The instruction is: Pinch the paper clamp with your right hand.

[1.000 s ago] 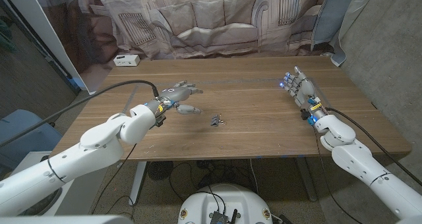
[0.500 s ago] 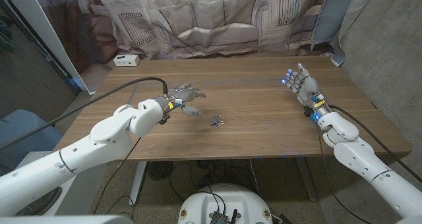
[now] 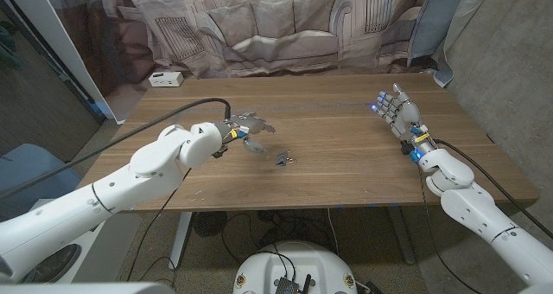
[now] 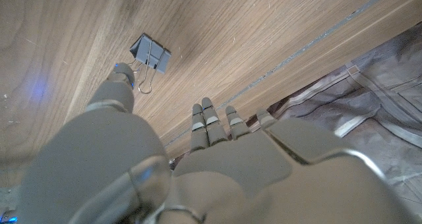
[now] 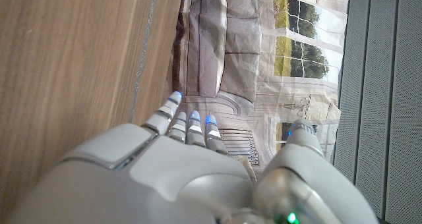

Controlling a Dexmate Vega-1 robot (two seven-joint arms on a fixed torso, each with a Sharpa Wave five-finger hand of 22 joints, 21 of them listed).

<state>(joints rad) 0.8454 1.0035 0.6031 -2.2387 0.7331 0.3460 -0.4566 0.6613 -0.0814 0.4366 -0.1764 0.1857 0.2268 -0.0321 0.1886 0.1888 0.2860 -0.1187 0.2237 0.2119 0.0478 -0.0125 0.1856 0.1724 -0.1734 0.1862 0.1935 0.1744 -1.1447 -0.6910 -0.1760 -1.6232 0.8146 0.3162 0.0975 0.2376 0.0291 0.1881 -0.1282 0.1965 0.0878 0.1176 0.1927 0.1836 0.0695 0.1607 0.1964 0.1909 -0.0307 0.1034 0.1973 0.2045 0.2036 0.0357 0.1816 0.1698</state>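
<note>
— Where is the small dark metal paper clamp with wire handles?

— On the brown wooden tabletop, near the middle, a little toward the robot's left side. From the left wrist camera the paper clamp lies on its side on the wood, wire handles folded out, touching nothing.

— And the left robot hand?

— It hovers just beside the clamp, on the clamp's left, fingers spread apart and holding nothing. The left wrist view shows the left robot hand from behind, its thumb tip close to the clamp's wire handle but apart from it.

— The right robot hand?

— Well apart from the clamp, over the right part of the tabletop toward the far edge. It stands upright, fingers straight and slightly apart, with blue lights at the fingertips. It grips nothing. The right wrist view shows the right robot hand with fingers extended toward the printed fabric backdrop.

— Anything else on the tabletop?

— A small white box at the far left corner. A printed fabric backdrop showing a sofa hangs behind the tabletop.
</note>
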